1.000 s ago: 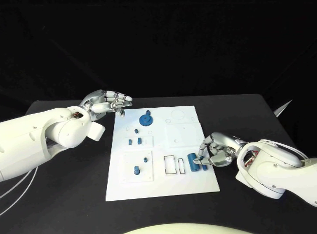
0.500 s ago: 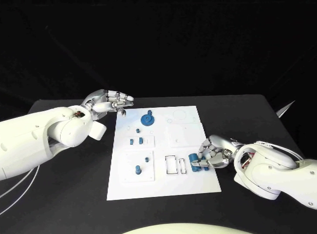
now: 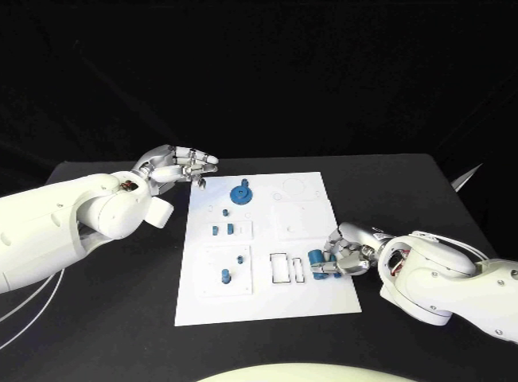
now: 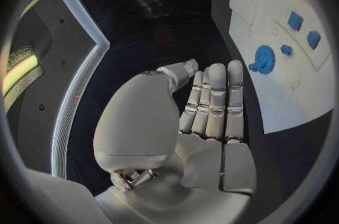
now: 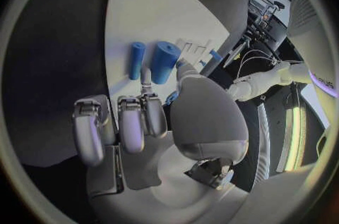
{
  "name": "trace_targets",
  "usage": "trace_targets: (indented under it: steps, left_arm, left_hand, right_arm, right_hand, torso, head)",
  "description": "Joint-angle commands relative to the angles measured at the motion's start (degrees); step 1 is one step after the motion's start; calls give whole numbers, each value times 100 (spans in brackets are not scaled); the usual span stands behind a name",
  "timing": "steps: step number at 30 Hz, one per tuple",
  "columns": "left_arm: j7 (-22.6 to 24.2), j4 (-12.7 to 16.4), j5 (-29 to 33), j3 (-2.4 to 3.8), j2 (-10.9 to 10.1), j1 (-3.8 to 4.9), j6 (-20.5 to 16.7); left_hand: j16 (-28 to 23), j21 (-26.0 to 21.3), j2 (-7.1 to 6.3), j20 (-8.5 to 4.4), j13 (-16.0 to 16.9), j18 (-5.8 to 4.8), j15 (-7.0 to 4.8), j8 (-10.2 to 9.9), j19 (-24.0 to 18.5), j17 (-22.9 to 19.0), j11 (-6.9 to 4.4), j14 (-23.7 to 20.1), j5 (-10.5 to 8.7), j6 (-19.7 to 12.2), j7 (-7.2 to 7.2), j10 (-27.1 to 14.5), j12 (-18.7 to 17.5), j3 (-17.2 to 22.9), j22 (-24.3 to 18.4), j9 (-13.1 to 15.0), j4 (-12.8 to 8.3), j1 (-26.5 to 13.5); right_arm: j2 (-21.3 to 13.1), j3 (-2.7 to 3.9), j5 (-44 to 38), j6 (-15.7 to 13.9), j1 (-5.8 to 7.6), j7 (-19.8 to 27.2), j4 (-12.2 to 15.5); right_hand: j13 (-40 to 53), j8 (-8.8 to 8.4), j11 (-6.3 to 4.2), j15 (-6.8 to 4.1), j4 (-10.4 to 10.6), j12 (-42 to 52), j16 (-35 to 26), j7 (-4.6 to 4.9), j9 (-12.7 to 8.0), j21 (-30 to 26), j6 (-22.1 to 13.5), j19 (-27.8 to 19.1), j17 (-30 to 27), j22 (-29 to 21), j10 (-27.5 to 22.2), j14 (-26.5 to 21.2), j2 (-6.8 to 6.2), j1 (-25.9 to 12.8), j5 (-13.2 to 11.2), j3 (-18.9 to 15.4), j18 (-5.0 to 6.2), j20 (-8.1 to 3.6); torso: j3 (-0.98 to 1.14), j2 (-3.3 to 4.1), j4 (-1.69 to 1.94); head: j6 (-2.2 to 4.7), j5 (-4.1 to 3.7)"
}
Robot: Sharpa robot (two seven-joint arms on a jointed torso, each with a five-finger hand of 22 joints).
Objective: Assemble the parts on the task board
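Note:
The white task board (image 3: 270, 298) lies mid-table. My right hand (image 3: 352, 251) rests at its right edge, fingers curled. There its thumb and a fingertip (image 5: 146, 84) pinch the end of a thick blue cylinder (image 5: 164, 62) that lies on the board. A thinner blue cylinder (image 5: 136, 60) lies beside it. My left hand (image 3: 178, 167) hovers over the board's far left corner, holding nothing, its fingers (image 4: 215, 100) side by side and the thumb drawn in. A blue gear (image 3: 242, 193) sits at the far end, and several small blue parts (image 3: 224, 277) stand in the left column.
Two narrow rectangular slots (image 3: 278, 268) lie just left of the cylinders. Raised white plates (image 3: 299, 223) lie on the board's left half and in its far right part. Bare black table (image 3: 110, 318) surrounds the board, with its edges further out on both sides.
My right hand has crept slightly left onto the board, but the thick cylinder under its fingers stayed in place. The left hand has barely moved.

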Motion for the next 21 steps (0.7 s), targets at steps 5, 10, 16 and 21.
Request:
trace_targets:
  steps: [5,10,16,21]
  left_arm:
    - [26,16,39,4,-4,2,93]
    - [24,20,39,3,-4,2,97]
    - [22,22,39,3,-9,2,90]
    - [20,24,39,3,-13,2,90]
  left_hand:
    - [-6,-25,13,-6,-10,83,37,42,46,-5,-13,-16,9,-11,-3,-41,28,-13,-7,7,10,-30]
    - [-6,-25,13,-6,-10,83,37,42,46,-5,-13,-16,9,-11,-3,-41,28,-13,-7,7,10,-30]
    - [-6,-25,13,-6,-10,83,37,42,46,-5,-13,-16,9,-11,-3,-41,28,-13,-7,7,10,-30]
    - [-6,-25,13,-6,-10,83,37,42,46,-5,-13,-16,9,-11,-3,-41,28,-13,-7,7,10,-30]
  right_arm:
    - [153,-2,-408,188,-78,-370,-72]
    - [216,-3,-457,131,-115,-403,-69]
    - [234,-3,-475,6,-129,-412,-45]
    - [222,-3,-460,-181,-132,-412,-11]
  right_hand:
    - [856,76,-43,-57,-3,-9,18,-65,40,21,43,599,896,1505,70,489,-4,-45,26,-183,-38,-55]
    - [870,138,-65,-76,-19,1,19,-89,79,21,80,599,902,1505,83,490,64,103,29,-240,-38,-69]
    - [906,201,-90,-99,-34,38,26,-115,118,21,98,599,928,1505,117,496,160,365,29,-231,-38,-92]
    - [936,228,-108,-115,-30,71,33,-132,127,21,114,599,948,1505,146,500,278,576,39,-114,-38,-107]
  torso:
    - [-1,-3,-1]
    - [-2,0,9]
    - [-3,-3,1]
    - [-1,-2,2]
  head:
    - [3,-10]
    - [6,-8]
    - [14,11]
    - [16,21]
